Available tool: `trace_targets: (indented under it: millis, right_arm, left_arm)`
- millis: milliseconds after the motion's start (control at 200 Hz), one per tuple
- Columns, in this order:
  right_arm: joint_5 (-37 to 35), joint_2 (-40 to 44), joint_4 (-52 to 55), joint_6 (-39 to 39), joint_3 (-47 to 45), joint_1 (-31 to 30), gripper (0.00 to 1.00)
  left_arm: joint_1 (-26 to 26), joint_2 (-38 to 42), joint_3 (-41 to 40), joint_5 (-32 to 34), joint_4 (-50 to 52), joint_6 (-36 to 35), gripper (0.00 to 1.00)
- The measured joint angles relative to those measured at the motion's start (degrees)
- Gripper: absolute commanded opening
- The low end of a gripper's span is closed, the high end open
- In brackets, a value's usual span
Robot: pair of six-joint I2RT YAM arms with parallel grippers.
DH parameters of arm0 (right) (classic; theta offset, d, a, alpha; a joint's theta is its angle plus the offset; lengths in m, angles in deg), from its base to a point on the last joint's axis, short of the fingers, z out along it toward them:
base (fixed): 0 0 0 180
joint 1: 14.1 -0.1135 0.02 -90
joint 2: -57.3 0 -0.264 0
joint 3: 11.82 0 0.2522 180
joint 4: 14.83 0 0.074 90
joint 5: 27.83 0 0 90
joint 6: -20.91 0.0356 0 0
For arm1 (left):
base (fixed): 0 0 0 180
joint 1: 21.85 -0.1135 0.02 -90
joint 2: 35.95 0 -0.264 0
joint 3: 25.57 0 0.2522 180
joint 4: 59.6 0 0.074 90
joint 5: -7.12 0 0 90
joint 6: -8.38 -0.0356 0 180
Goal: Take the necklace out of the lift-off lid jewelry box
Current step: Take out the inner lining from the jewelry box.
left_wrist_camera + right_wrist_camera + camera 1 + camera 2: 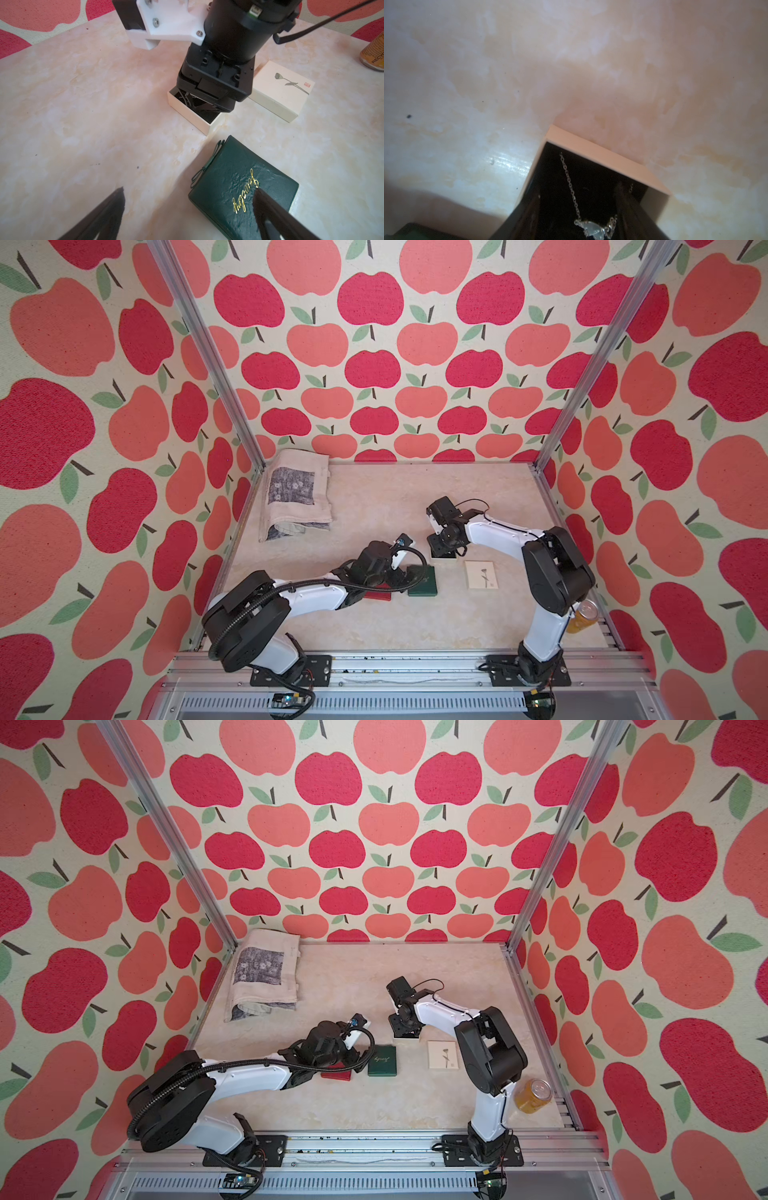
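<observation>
Snagging is the main risk: the necklace (591, 226) lies inside the open box (602, 153), and its thin chain (571, 187) runs up the black insert and seems tucked at the top edge. A straight pull could drag the insert, or the light card box, along with it. For now the right gripper (197, 104) is dipped into the box with jaws apart, one finger on either side of the pendant. Closing off-centre could pinch only chain or let the small pendant slip out. Nothing holds the box down: the left gripper (189, 190) hangs wide open and empty over the green case (239, 182). The chain is fine silvery links, the pendant a pale pointed-oval stone in filigree. The box is matt cream card, square-edged, and its lid (280, 87), printed with a lotus stem, lies just beside it. The green case looks like creased leatherette with gold script
</observation>
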Motion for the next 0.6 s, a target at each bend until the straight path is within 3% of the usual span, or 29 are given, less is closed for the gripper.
trace_targets:
  millis: [445,600]
  right_arm:
    - [1.4,-2.4,-1.2,0.9,1.1,0.9,0.59]
    - [3.0,-3.2,-3.0,2.1,1.1,1.4,0.51]
  left_arm:
    - [-0.5,0.0,0.0,-0.5,-0.2,0.0,0.94]
    - [-0.8,0.0,0.0,-0.5,-0.2,0.0,0.92]
